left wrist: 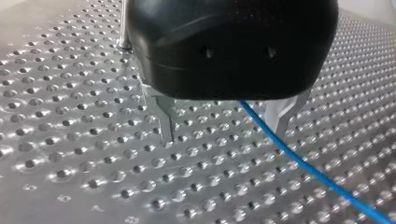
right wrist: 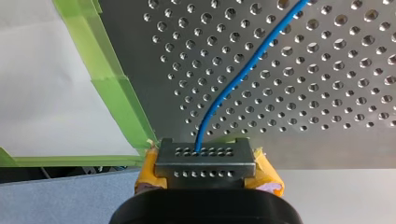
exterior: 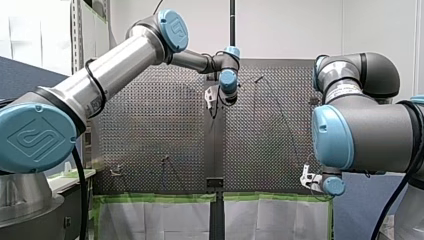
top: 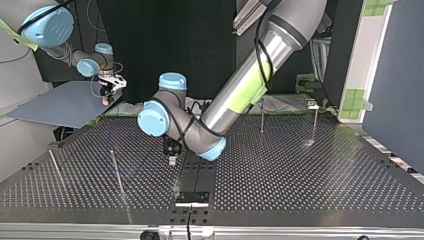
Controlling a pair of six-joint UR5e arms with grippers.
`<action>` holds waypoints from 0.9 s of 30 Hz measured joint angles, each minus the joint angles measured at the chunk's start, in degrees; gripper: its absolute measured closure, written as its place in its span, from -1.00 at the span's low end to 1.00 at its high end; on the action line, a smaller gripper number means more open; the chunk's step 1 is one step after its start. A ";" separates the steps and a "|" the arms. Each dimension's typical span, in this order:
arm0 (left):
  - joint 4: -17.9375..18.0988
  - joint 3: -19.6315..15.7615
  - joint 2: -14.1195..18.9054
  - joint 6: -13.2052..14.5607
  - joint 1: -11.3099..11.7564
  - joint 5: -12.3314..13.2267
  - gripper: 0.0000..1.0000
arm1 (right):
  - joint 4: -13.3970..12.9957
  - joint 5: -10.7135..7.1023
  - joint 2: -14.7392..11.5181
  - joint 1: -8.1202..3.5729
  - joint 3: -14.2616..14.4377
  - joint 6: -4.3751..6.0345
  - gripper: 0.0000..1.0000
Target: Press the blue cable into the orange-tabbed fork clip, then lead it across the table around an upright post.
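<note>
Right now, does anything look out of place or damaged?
Nothing stands out. The blue cable runs unkinked from my right hand, shut on it, over the table and lies loose between my left hand's open fingers.

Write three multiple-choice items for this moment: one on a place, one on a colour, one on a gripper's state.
1. In the left wrist view, where does the thin blue cable run?
A. Out from between the metal fingers of my black left gripper
B. Around an upright post
C. Over the gripper's housing

2. What colour is the tape along the edge of the perforated metal table in the right wrist view?
A. Red
B. Green
C. Black

3. How is my right gripper?
A. Open over bare table
B. Holding a post
C. Shut on the cable

Answers:
1 A: the cable comes out from under the housing between the two spread fingers.
2 B: green strips border the table.
3 C: the cable ends in its closed fingers, which have yellow pads on either side.
</note>
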 joint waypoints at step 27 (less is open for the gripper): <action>-8.91 -0.07 0.74 -12.65 0.76 -0.15 -0.98 | 0.72 -0.17 0.31 0.36 0.00 -0.54 1.00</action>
